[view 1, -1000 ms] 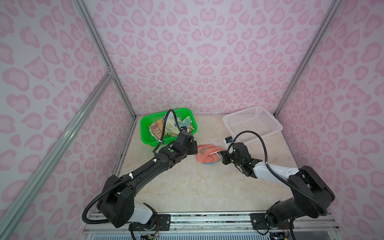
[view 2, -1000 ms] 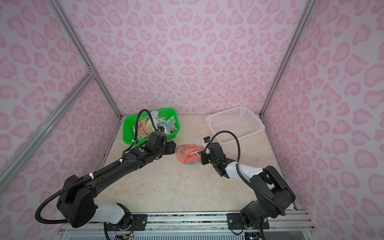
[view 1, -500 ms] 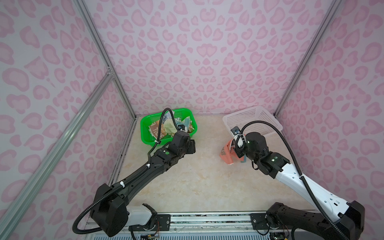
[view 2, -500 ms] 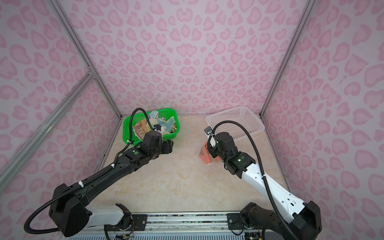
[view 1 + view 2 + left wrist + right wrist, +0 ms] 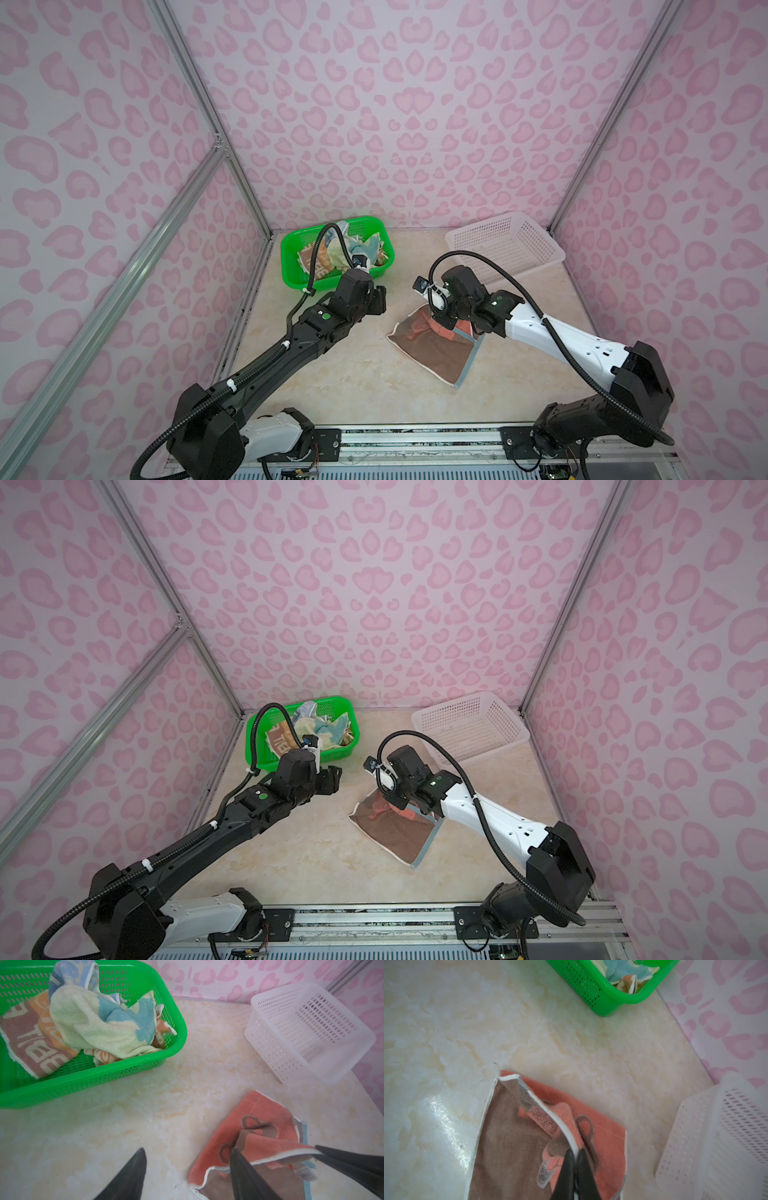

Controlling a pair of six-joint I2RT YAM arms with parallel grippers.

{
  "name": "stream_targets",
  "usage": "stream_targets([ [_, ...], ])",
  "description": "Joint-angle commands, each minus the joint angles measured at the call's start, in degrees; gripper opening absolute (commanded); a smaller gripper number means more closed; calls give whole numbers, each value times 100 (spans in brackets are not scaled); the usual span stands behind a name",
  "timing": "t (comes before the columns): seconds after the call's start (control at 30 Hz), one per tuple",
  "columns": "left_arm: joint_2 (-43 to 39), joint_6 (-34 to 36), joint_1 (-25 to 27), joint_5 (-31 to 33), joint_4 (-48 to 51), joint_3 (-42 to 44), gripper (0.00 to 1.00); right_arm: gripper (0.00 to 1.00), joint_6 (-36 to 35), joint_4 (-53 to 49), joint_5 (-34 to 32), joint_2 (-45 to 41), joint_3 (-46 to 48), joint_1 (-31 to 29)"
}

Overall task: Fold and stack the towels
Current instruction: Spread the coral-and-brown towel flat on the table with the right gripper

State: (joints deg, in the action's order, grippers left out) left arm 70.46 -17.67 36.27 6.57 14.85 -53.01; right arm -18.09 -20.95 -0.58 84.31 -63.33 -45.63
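Observation:
A coral towel [image 5: 432, 353] with a brown back lies partly spread on the marble table, right of the middle in both top views [image 5: 395, 833]. My right gripper [image 5: 576, 1152] is shut on its white hem, holding one corner folded up over the coral face [image 5: 608, 1132]. My left gripper [image 5: 188, 1150] hovers open and empty just left of that towel [image 5: 255, 1118], in front of the green basket [image 5: 291, 266]. More towels sit crumpled in the basket: a brown and orange striped one with white letters [image 5: 35, 1047], a pale yellow and blue one [image 5: 93, 1022], and an orange one [image 5: 104, 1056].
A white perforated basket [image 5: 552, 253] stands tilted at the back right, close behind the right arm. The green basket [image 5: 253, 737] stands at the back left by the wall. Pink patterned walls enclose three sides.
The right gripper carried the bunched coral towel up and to the right, then back to the left. It now lies partly spread, brown side up. The left gripper drew back slightly and rose a little.

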Motion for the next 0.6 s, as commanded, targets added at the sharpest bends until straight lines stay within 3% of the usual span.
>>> stream_targets([
  [0.0,-77,345,-6,-190,-299,141,66,0,440,775,725,360,68,-8],
  [0.3,55,299,-8,-110,-335,300,66,0,1395,1654,1494,1325,93,-99],
  [0.4,91,304,-6,-94,-347,317,66,8,1715,1940,1693,1488,210,-113],
  [0.57,170,414,-6,-101,-261,243,66,32,1939,2070,1830,1564,294,-113],
])
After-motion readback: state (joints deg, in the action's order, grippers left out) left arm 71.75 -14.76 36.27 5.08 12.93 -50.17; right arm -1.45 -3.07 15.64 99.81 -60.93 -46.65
